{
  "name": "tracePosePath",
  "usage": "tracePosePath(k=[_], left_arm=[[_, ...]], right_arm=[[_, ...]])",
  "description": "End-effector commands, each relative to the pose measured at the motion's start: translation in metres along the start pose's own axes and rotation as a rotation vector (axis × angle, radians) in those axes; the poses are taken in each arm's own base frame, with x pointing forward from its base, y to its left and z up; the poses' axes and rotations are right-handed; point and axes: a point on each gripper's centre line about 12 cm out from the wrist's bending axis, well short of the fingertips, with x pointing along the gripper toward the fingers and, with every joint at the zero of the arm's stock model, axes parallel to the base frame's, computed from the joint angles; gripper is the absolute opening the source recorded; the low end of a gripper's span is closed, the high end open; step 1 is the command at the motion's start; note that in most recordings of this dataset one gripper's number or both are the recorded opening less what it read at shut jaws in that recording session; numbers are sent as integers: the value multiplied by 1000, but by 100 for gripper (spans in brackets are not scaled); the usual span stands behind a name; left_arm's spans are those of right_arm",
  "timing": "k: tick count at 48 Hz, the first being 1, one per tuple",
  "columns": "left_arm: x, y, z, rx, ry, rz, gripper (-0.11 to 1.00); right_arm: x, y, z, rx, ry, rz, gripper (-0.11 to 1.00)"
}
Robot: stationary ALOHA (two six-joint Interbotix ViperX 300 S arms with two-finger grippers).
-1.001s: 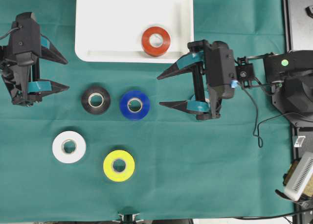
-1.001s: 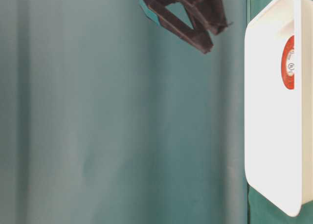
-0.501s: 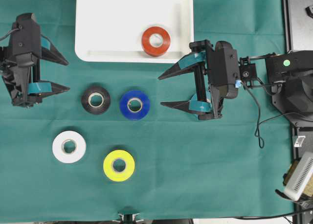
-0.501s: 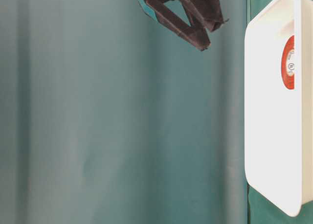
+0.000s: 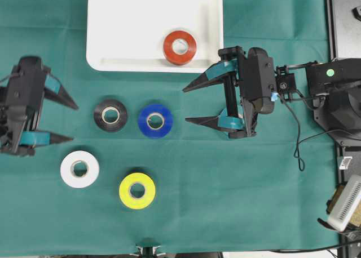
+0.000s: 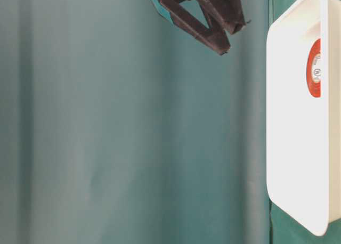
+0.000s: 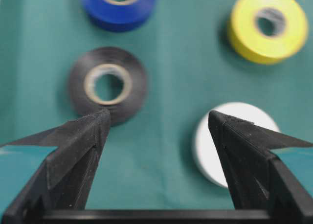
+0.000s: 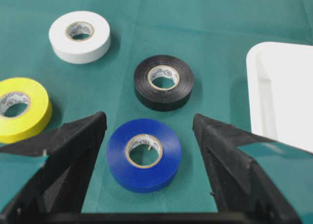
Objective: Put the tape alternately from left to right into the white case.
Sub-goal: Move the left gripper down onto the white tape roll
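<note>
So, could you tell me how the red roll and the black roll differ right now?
The red roll lies inside the white case, near its front rim; the black roll lies on the green cloth, beside the blue roll. They differ in colour. Both lie flat, untouched by either gripper.

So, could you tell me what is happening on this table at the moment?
Two robot arms are sorting tape rolls into a white tray. The red roll already lies in it. The black, blue, white and yellow rolls wait on the green cloth. The left tool and right tool are open, holding nothing.
</note>
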Motion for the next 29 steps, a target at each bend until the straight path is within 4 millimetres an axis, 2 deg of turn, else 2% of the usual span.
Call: tracePosePath(k=[1, 15, 29], left_arm=[[-1, -10, 3, 21, -14, -30, 86], [9, -32, -5, 72, 30, -83, 86], [25, -34, -7, 74, 75, -76, 86]], right_arm=[[-1, 2, 4, -6, -18, 7, 73], [-1, 2, 4, -6, -16, 7, 73], [-1, 1, 3, -4, -13, 6, 73]])
